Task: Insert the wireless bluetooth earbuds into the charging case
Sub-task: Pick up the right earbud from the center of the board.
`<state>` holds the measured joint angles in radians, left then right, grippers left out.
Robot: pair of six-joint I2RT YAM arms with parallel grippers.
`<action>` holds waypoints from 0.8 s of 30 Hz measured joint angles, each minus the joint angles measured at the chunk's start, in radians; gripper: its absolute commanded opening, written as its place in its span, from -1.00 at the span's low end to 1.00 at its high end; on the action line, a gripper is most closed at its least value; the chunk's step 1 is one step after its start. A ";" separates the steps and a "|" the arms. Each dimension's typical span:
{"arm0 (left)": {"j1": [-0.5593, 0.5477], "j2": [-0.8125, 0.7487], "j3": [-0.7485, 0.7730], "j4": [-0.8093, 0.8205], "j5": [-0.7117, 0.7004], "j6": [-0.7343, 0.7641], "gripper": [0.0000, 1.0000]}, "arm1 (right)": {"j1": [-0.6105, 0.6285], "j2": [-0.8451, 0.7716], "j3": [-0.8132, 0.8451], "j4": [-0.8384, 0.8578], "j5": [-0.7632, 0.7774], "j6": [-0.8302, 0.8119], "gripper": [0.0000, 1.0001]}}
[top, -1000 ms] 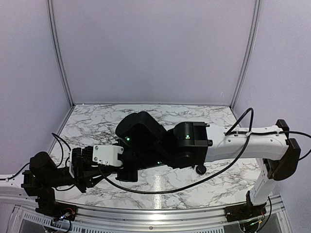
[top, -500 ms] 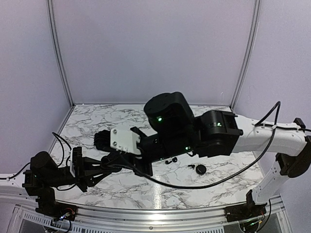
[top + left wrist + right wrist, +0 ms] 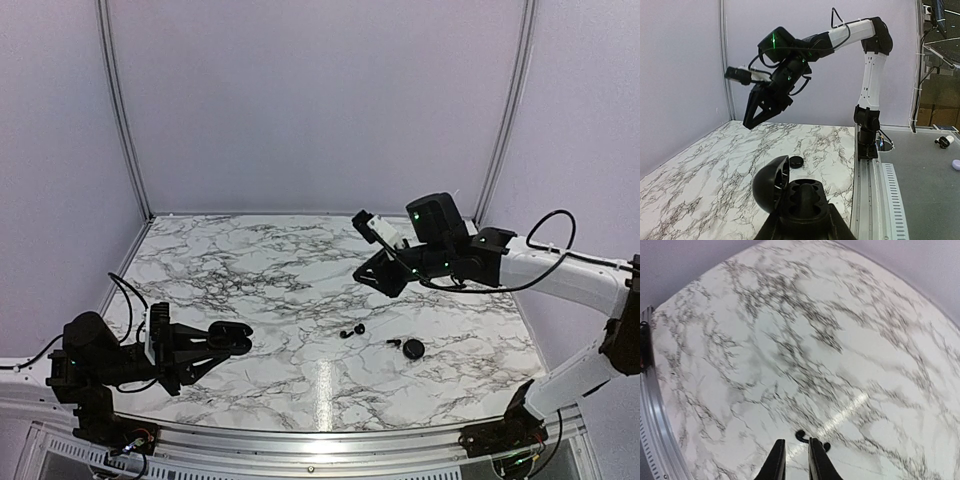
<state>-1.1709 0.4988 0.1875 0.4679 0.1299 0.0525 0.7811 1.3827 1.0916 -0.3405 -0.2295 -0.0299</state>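
The charging case (image 3: 805, 196) is black, its lid (image 3: 769, 184) hinged open to the left and its wells showing empty. My left gripper (image 3: 805, 222) is shut on it well above the near left of the table (image 3: 226, 339). Tiny black earbuds (image 3: 350, 331) lie on the marble mid-table, with another small one (image 3: 393, 342) to their right. My right gripper (image 3: 364, 274) hangs high above and behind them, its fingers a narrow gap apart with nothing between. In the right wrist view the earbuds (image 3: 801, 436) lie far below, just past my right gripper (image 3: 796, 441).
A small round black disc (image 3: 413, 348) rests on the marble right of the earbuds and shows beyond the case (image 3: 797, 161). A metal rail (image 3: 875, 190) runs along the table's near edge. The right arm (image 3: 790, 70) reaches across above the table.
The right arm has swung slightly down and back to the right from close by the left gripper. The left arm and case have stayed put.
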 measured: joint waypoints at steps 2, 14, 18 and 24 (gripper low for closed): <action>0.000 0.002 0.000 0.003 0.000 0.000 -1.00 | -0.052 0.008 -0.043 -0.017 0.016 0.026 -0.65; 0.000 0.005 0.000 0.007 -0.001 0.000 -1.00 | -0.096 0.180 -0.176 -0.014 0.064 0.062 -0.70; 0.000 0.005 0.000 0.007 0.000 0.000 -1.00 | -0.096 0.204 -0.174 -0.003 0.062 0.055 -0.69; 0.000 0.003 0.000 0.008 0.001 0.000 -1.00 | -0.096 0.261 -0.172 0.012 0.053 0.039 -0.65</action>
<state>-1.1709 0.5022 0.1871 0.4755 0.1310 0.0525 0.6849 1.6440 0.9192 -0.3286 -0.1761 0.0090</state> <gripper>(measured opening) 0.263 0.163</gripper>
